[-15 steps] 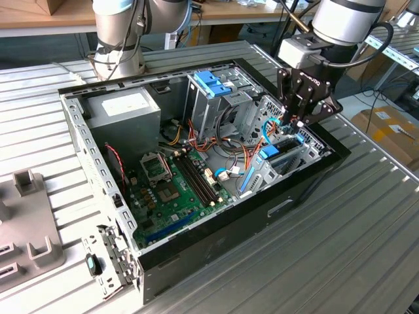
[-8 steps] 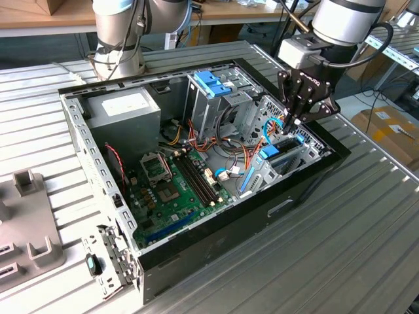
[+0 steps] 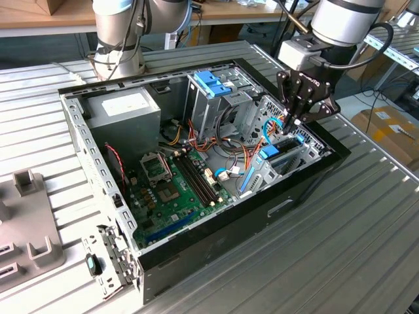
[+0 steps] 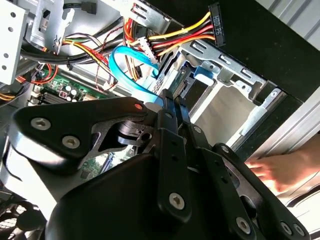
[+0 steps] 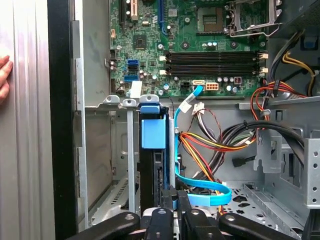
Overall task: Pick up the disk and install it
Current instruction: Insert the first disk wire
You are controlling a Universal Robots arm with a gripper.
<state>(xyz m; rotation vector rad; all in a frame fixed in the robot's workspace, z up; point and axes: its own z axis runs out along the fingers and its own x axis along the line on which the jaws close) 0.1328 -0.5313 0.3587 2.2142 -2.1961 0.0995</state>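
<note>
The claw [image 3: 292,122] hangs inside the open computer case [image 3: 216,226], at the drive bays on the exterior view's right. Its fingers [image 5: 167,200] are pressed together on the end of a blue data cable beside the disk [image 5: 151,165], which stands upright in the metal drive bay [image 5: 129,150], its blue rail facing up; how deep it sits is hard to judge. The blue data cable [image 5: 200,187] loops just beside it, near the green motherboard [image 5: 200,45]. A person's hand [image 4: 280,170] rests outside the case on the ribbed desk [image 3: 366,248].
</note>
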